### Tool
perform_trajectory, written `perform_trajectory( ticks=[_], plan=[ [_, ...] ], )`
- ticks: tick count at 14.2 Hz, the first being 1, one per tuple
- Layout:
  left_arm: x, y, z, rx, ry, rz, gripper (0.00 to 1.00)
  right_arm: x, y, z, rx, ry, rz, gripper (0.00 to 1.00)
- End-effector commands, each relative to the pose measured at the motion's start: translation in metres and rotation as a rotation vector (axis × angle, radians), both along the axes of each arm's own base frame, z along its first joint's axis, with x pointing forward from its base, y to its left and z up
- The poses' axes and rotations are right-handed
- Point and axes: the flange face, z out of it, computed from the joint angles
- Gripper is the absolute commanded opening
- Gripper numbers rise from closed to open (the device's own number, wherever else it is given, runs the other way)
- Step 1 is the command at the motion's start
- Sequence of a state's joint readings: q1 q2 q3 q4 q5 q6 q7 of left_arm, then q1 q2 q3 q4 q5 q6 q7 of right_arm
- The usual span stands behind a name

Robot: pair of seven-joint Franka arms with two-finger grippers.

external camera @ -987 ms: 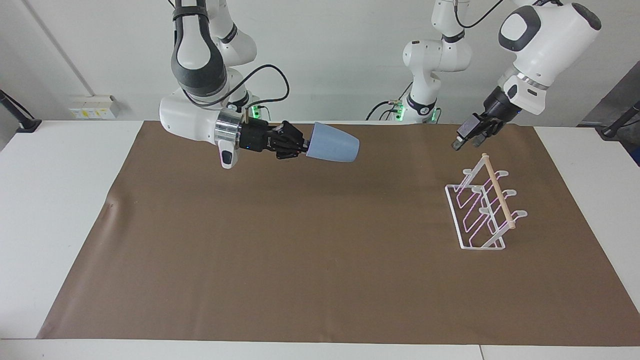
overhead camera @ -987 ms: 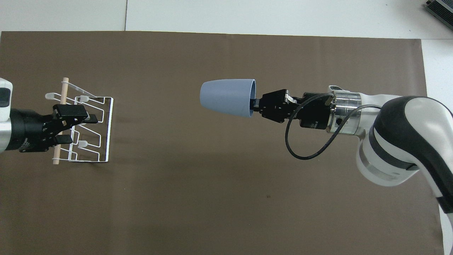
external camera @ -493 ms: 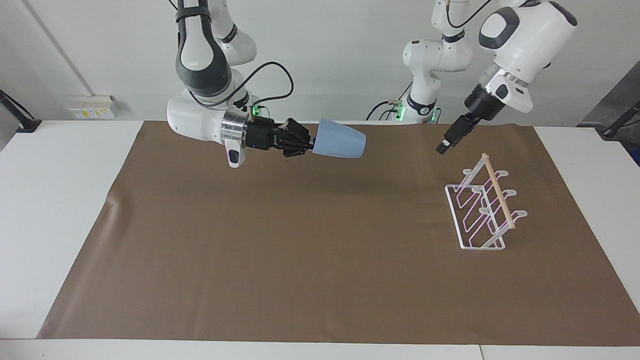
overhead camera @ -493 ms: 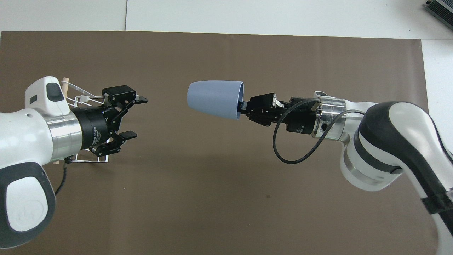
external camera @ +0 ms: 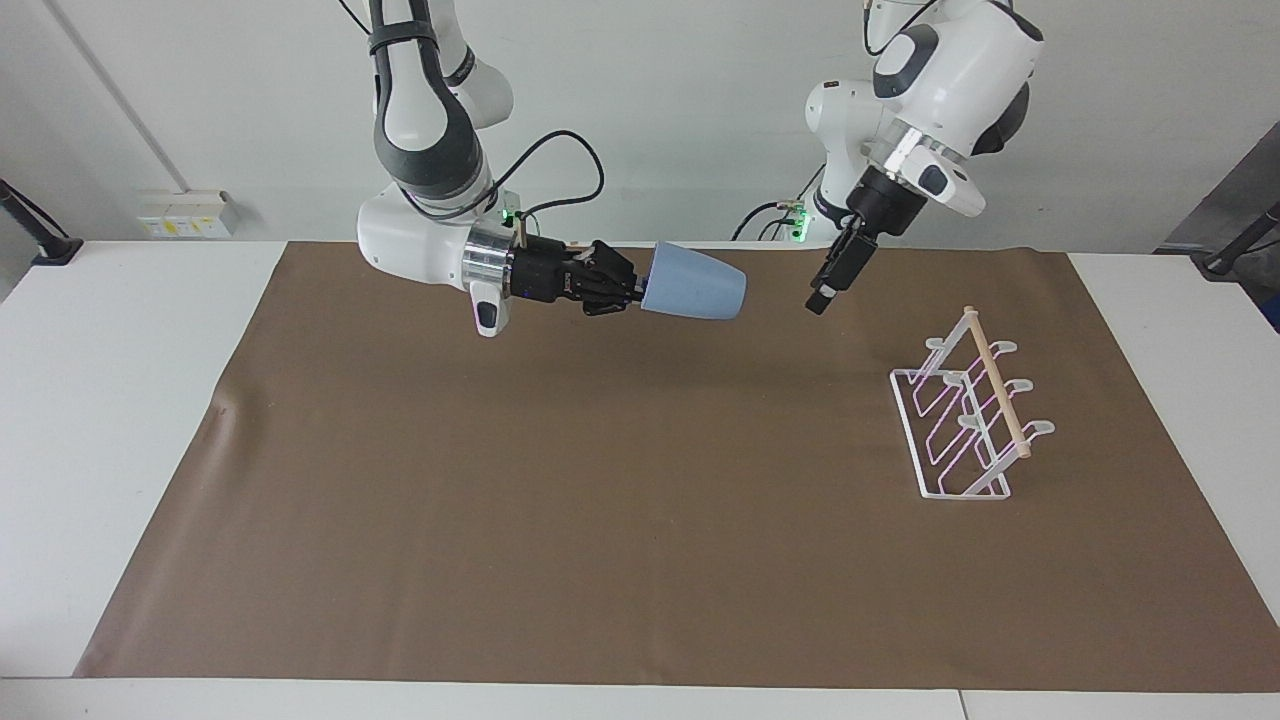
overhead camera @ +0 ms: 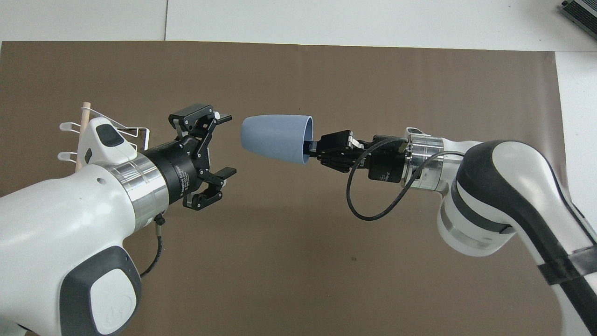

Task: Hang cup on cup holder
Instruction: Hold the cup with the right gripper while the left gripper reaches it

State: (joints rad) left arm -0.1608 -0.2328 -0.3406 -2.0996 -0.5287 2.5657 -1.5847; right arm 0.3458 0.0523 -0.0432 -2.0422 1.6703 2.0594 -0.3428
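The light-blue cup (external camera: 692,283) lies sideways in the air over the brown mat. My right gripper (external camera: 640,291) is shut on its rim, and its narrow base points toward the left arm's end of the table. In the overhead view the cup (overhead camera: 275,137) is held in the right gripper (overhead camera: 309,147). My left gripper (external camera: 820,298) is open and empty in the air, a short gap from the cup's base; it also shows in the overhead view (overhead camera: 228,144). The white wire cup holder (external camera: 962,420) stands empty on the mat at the left arm's end. The left arm partly hides it in the overhead view (overhead camera: 85,116).
A brown mat (external camera: 600,500) covers most of the white table (external camera: 120,400). A dark device (overhead camera: 580,11) lies at the table's corner, farthest from the robots at the right arm's end.
My left gripper has swung from over the cup holder toward the cup and now faces its base. My right gripper has carried the cup a little toward the left arm's end.
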Motion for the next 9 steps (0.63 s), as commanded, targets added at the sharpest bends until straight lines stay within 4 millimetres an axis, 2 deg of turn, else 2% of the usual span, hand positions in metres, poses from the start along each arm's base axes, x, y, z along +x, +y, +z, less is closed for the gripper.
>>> perform_trajectory(
  ticks=[1, 5, 7, 9],
  plan=[
    [0.004, -0.001, -0.003, -0.055, -0.013, 0.076, 1.00, -0.002, 0.000, -0.001, 0.014, -0.020, -0.025, 0.00],
    [0.013, -0.021, -0.029, -0.076, -0.018, 0.089, 1.00, -0.005, 0.004, -0.005, 0.010, -0.013, -0.021, 0.00],
    [0.016, -0.024, -0.033, -0.083, -0.012, 0.095, 1.00, -0.007, 0.004, -0.005, 0.019, -0.006, -0.023, 0.00],
    [0.008, -0.038, -0.034, -0.098, -0.014, 0.090, 1.00, -0.006, 0.004, -0.005, 0.020, -0.005, -0.027, 0.00]
  ],
)
